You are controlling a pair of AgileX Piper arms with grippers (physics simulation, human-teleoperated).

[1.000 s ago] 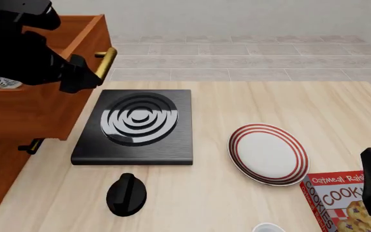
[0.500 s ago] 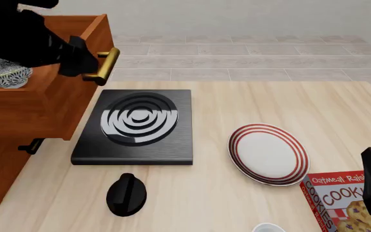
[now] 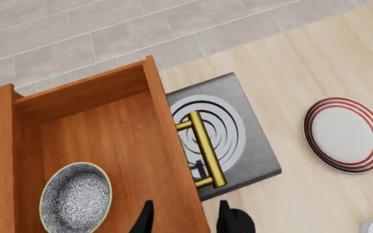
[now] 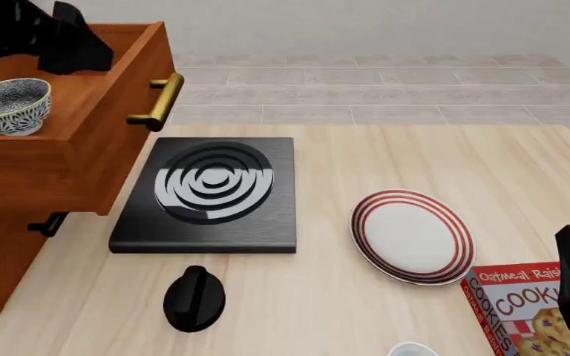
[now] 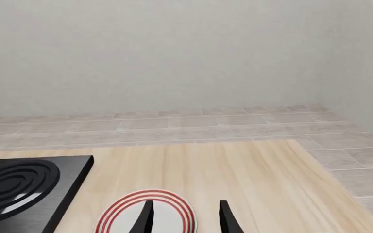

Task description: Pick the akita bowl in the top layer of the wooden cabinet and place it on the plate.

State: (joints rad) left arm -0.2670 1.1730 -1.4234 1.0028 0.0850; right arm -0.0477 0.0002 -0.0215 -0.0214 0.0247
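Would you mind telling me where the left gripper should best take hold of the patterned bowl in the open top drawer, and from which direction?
Probably by the rim, from straight above. The bowl sits upright and mouth-up in the open drawer, whose walls block any sideways approach. One finger inside and one outside the thin rim wall should hold it; the body looks too wide to span. The left gripper, open, is above the drawer beside the bowl.

Pale wood-grain surface (image 4: 364,163) below and ahead of the right tool (image 5: 183,218). Beyond its far edge, grey tiled floor (image 5: 173,124) in long rectangular slabs. Behind that, plain light grey wall (image 5: 173,53), meeting another at a corner. Soft, even light, faint shadows.
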